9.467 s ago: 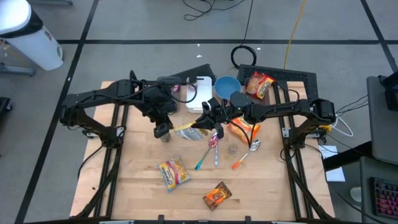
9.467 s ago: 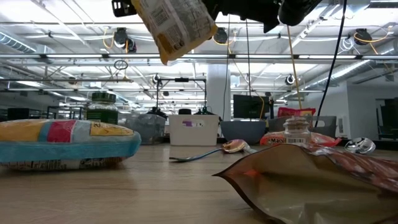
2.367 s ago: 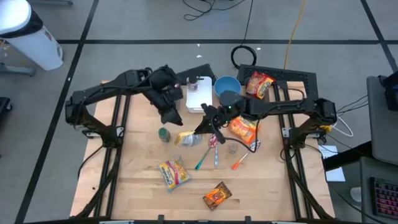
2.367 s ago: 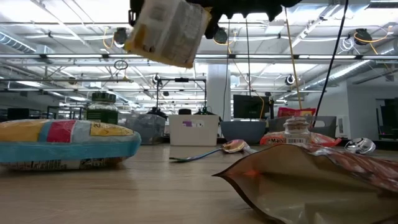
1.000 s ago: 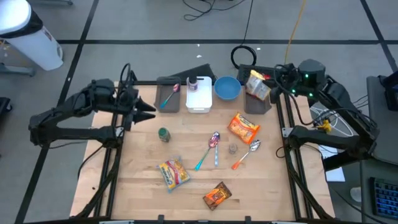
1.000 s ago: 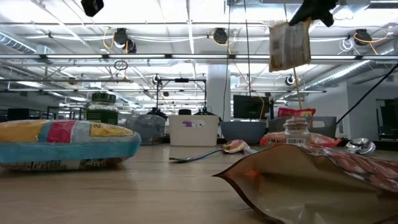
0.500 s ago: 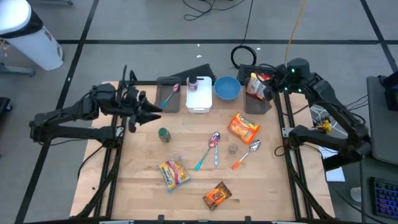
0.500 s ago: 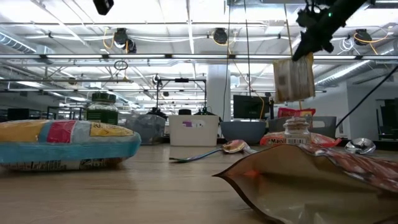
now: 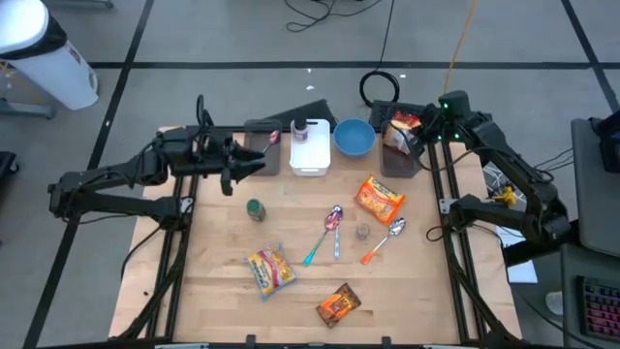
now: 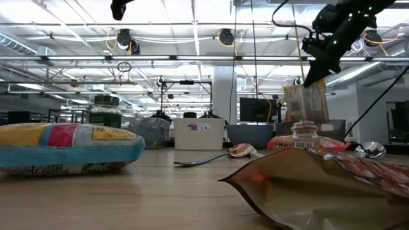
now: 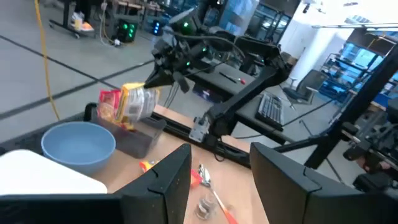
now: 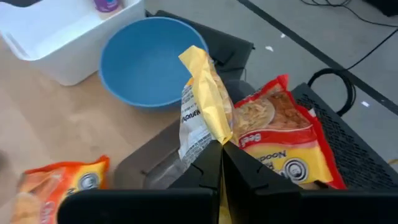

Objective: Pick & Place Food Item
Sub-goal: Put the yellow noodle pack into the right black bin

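Observation:
A yellow food packet [image 12: 202, 109] hangs over the dark bin [image 9: 399, 162] at the table's far right, with my right gripper [image 12: 221, 165] shut on it. A red and yellow noodle packet [image 12: 277, 134] lies in that same bin. In the low view the yellow packet [image 10: 305, 102] shows below my right gripper [image 10: 317, 76]. My left gripper [image 9: 254, 165] stands open and level above the table's left part, pointing toward the right edge, with nothing between its fingers [image 11: 161, 186]. My right gripper pinches the yellow packet by its upper edge [image 12: 219, 138] between its two fingers. The fingers slant down at it from the table's right side. The packet [image 10: 305, 102] hangs below the fingers, upright and slightly crumpled, over the dark bin; whether its lower end touches the bin I cannot tell.
A blue bowl [image 9: 355, 137], a white container [image 9: 310, 147] and a grey tray [image 9: 263, 150] line the far edge. An orange packet [image 9: 379, 199], a green-lidded jar [image 9: 255, 208], spoons [image 9: 329, 228], a small glass jar [image 9: 362, 232], a yellow packet [image 9: 270, 269] and a brown packet [image 9: 339, 305] lie on the table.
My right gripper has sunk with the yellow packet, which now hangs lower over the dark bin at the far right. My left gripper has risen a little and tipped up to level, staying open.

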`<action>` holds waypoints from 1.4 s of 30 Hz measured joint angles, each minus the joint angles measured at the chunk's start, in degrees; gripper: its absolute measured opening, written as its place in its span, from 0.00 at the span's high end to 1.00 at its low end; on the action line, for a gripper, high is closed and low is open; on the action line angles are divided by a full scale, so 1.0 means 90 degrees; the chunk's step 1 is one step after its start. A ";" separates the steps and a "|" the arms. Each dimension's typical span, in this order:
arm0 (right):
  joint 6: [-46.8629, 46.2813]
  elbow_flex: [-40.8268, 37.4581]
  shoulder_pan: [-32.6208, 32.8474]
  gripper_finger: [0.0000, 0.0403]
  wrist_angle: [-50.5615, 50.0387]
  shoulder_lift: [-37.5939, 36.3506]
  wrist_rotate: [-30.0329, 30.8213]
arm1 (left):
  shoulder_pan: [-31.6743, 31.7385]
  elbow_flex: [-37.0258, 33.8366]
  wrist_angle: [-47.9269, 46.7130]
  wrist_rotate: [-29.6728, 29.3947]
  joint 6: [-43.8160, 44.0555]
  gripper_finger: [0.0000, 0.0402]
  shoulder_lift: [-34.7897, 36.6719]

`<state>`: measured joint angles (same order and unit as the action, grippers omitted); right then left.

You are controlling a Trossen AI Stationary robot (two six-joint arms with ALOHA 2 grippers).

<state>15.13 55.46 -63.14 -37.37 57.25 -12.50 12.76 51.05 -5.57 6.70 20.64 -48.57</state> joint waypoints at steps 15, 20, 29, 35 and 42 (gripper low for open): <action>0.0268 -0.0128 -0.0340 1.00 0.0887 0.0961 -0.0321 | 0.0091 0.0002 0.0303 -0.0029 0.0241 0.58 -0.0400; 0.0348 -0.0128 -0.0310 1.00 0.0946 0.1434 0.0275 | 0.0091 -0.0005 0.0325 -0.0024 0.0267 0.58 -0.0386; 0.0404 -0.0128 -0.0307 1.00 0.1174 0.1858 0.1418 | 0.0091 -0.0005 0.0310 -0.0024 0.0294 0.58 -0.0390; 0.0470 -0.0128 -0.0307 1.00 0.1537 0.1793 0.1701 | 0.0091 -0.0005 0.0312 -0.0053 0.0295 0.58 -0.0390; 0.0721 -0.0128 -0.0306 1.00 0.1546 0.1795 0.1697 | 0.0091 -0.0002 0.0312 -0.0087 0.0279 0.58 -0.0390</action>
<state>21.61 54.30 -65.90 -23.46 73.41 2.76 13.58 51.03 -2.76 5.92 23.16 -52.07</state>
